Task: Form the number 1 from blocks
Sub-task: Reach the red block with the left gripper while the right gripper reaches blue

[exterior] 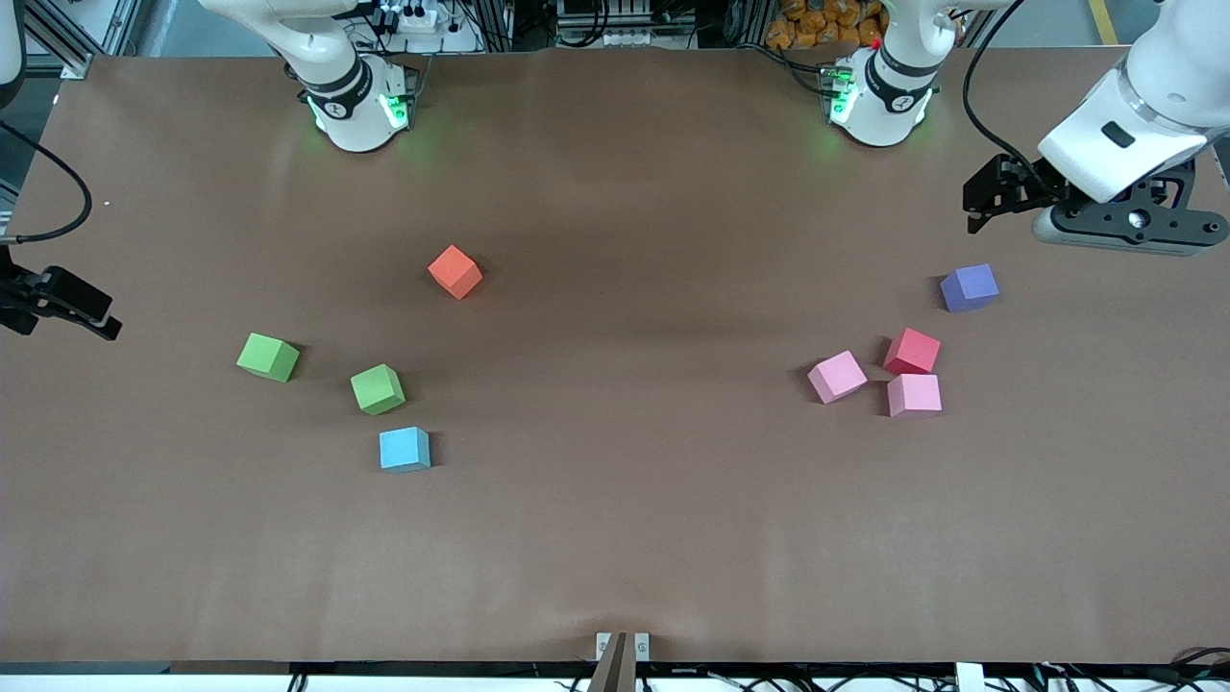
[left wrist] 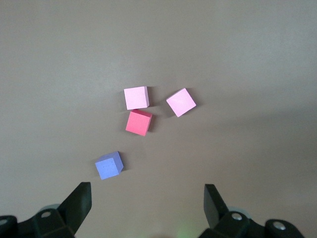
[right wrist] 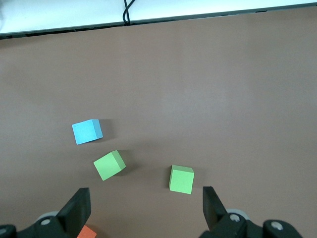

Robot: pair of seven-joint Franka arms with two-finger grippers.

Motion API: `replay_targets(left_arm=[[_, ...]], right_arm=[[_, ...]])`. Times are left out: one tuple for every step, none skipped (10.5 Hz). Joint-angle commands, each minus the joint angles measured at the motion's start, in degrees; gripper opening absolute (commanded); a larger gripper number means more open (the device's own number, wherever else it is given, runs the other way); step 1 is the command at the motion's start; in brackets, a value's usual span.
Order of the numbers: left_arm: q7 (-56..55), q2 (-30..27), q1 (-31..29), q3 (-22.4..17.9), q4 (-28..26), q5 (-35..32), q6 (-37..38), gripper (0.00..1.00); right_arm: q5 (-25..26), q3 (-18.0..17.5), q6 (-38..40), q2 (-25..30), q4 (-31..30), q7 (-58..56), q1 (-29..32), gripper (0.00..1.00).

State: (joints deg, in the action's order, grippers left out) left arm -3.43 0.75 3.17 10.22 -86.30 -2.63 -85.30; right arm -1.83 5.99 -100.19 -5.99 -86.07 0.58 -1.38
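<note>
Several blocks lie scattered on the brown table. Toward the right arm's end are an orange-red block (exterior: 455, 272) (right wrist: 86, 232), two green blocks (exterior: 268, 357) (exterior: 378, 389) (right wrist: 181, 179) (right wrist: 109, 164) and a light blue block (exterior: 405, 449) (right wrist: 87, 131). Toward the left arm's end, a red block (exterior: 911, 352) (left wrist: 138, 122) touches one pink block (exterior: 914, 395) (left wrist: 136, 97). Another pink block (exterior: 837, 376) (left wrist: 181, 102) lies just beside them. A purple-blue block (exterior: 969, 287) (left wrist: 109, 165) sits apart. My left gripper (exterior: 982, 204) (left wrist: 147, 198) hangs open and empty near the purple-blue block. My right gripper (exterior: 72, 309) (right wrist: 144, 201) is open and empty at its table end.
The brown table (exterior: 615, 538) has a wide bare middle between the two groups of blocks. A cable (exterior: 58, 192) loops over the table edge at the right arm's end. A small metal clamp (exterior: 622, 646) sits at the table's nearest edge.
</note>
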Motion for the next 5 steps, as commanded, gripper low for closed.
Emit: replay_targets(left_arm=[[-1.4,0.57,0.0,0.85,0.78,0.96,1.02,1.0],[-1.58,0.74,0.08,0.94,0.87,0.87,1.02,1.0],[-2.02,1.35,0.08,0.95,1.04,0.79,1.02,1.0],[-1.93,1.53,0.08,0.95,1.04,0.52,1.02,1.0],[-1.93,2.4,0.08,1.12,1.04,0.17,0.93,1.0]], right_arm=[[0.42,0.34,0.52,0.11,0.37,1.09,-0.38,1.0],[0.42,0.34,0.52,0.11,0.37,1.09,-0.38,1.0],[0.34,0.34,0.52,0.11,0.37,1.09,-0.38,1.0],[0.34,0.34,0.52,0.11,0.37,1.09,-0.38,1.0],[0.16,0.34,0.52,0.11,0.37,1.09,-0.38,1.0]])
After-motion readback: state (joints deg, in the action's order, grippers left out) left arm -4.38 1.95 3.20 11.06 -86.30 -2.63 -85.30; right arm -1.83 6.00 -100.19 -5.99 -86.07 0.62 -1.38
